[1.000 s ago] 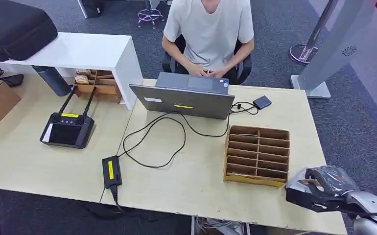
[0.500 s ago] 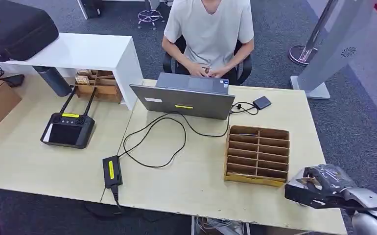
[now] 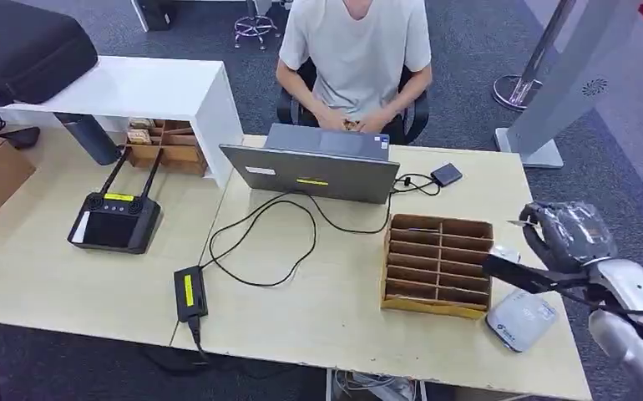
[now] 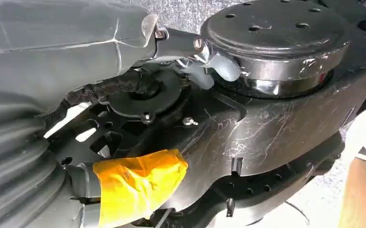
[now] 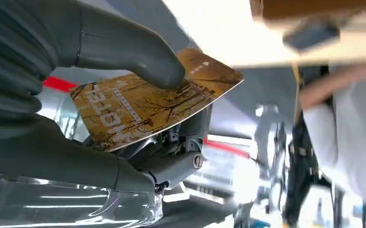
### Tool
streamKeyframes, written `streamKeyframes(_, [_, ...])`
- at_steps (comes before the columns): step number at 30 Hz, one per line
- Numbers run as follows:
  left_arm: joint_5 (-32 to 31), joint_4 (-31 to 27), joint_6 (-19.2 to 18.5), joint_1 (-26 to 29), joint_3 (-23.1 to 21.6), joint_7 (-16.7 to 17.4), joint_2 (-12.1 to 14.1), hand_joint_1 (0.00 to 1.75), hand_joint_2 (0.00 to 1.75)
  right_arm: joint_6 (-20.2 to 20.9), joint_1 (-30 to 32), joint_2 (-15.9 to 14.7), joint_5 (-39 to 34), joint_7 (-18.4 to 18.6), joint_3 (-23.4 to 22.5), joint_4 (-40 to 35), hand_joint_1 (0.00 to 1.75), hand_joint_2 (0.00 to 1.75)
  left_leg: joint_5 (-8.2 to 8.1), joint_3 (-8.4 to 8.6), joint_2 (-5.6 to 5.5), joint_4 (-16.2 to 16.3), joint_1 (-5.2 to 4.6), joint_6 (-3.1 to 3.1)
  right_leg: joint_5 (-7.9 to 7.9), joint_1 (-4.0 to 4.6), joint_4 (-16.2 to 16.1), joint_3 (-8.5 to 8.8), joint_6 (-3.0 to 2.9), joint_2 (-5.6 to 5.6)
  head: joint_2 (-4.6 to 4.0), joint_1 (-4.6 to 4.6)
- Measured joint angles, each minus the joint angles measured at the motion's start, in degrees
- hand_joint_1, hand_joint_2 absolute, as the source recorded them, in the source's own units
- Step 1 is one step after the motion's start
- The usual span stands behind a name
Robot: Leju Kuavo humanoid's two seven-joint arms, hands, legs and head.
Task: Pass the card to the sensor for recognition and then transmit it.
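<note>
The desk [image 3: 318, 309] carried, from its far edge toward the near right corner, a laptop [image 3: 311, 171], a cardboard divider tray [image 3: 440, 266] and a small white card reader [image 3: 521, 320]. A person [image 3: 356, 50] sat behind the far edge, at the laptop.

The right hand [image 3: 570, 236] hung above the right edge of the desk, beside the tray and higher than the reader. In the right wrist view, this hand [image 5: 52, 95] was clamped on the card [image 5: 148, 102]: the thumb pressed on the printed gold face and the darker fingers backed it from beneath. The card was therefore in the hand, off the desk and not touching the reader.

The state of the left hand could not be determined; the left wrist view looked at dark parts of the robot's body.

Judged status: card pickup complete. Outstanding step: pass the card on, presumably to the seated person.
</note>
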Motion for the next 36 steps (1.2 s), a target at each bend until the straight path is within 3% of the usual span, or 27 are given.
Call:
streamKeyframes(6, [0.0, -1.9, 5.4, -0.2, -1.1, -2.3, 0.4, 0.00, 1.75, -3.7, -8.1, 2.4, 4.3, 0.7, 0.0, 2.4, 1.75, 1.75, 0.00, -0.01, -0.02, 0.0, 0.02, -0.01, 0.00, 0.00, 0.0, -0.05, 0.00, -0.02, 0.00, -0.02])
streamKeyframes(11, [0.2, -3.4, 7.9, -0.6, -2.7, -4.1, 1.0, 0.00, 1.75, -7.0, -13.5, 4.5, 7.6, 0.2, 0.6, 6.2, 1.75, 1.75, 0.01, -0.03, 0.04, 0.0, 0.05, -0.02, 0.01, 0.02, 0.0, -0.09, -0.02, 0.11, 0.00, -0.04])
streamKeyframes(16, [0.2, -5.8, 13.3, -0.8, -4.6, -8.3, 2.5, 0.00, 1.75, -9.6, -17.9, 5.7, 11.2, -0.2, 1.6, 12.0, 1.75, 1.75, 0.03, -0.07, -0.06, 0.0, 0.07, -0.04, 0.01, 0.04, 0.0, -0.11, -0.02, 0.00, 0.00, 0.00])
streamKeyframes(22, [0.4, -6.2, 8.1, -1.5, -5.6, -6.9, 3.6, 0.00, 1.75, -10.6, -23.5, 9.3, 15.0, -1.2, 4.8, 20.9, 1.75, 1.75, 0.05, -0.05, -0.02, 0.0, 0.07, -0.07, 0.02, 0.04, 0.0, -0.11, -0.02, 0.06, 0.00, -0.02])
streamKeyframes(30, [0.4, -5.8, 6.3, -1.7, -5.6, -6.0, 3.6, 0.00, 1.75, -10.5, -26.5, 13.6, 16.5, -1.2, 9.2, 27.5, 1.75, 1.75, 0.07, -0.07, -0.09, 0.0, 0.06, -0.10, 0.01, 0.04, 0.0, -0.11, -0.02, 0.00, 0.00, -0.02])
streamKeyframes(36, [0.4, -5.2, 5.2, -1.9, -5.7, -5.5, 3.5, 0.00, 1.75, -10.3, -26.8, 15.1, 16.2, -1.0, 11.1, 29.1, 1.75, 1.75, 0.07, -0.08, -0.08, 0.0, 0.06, -0.10, 0.02, 0.03, 0.0, -0.11, -0.02, 0.00, 0.00, -0.02])
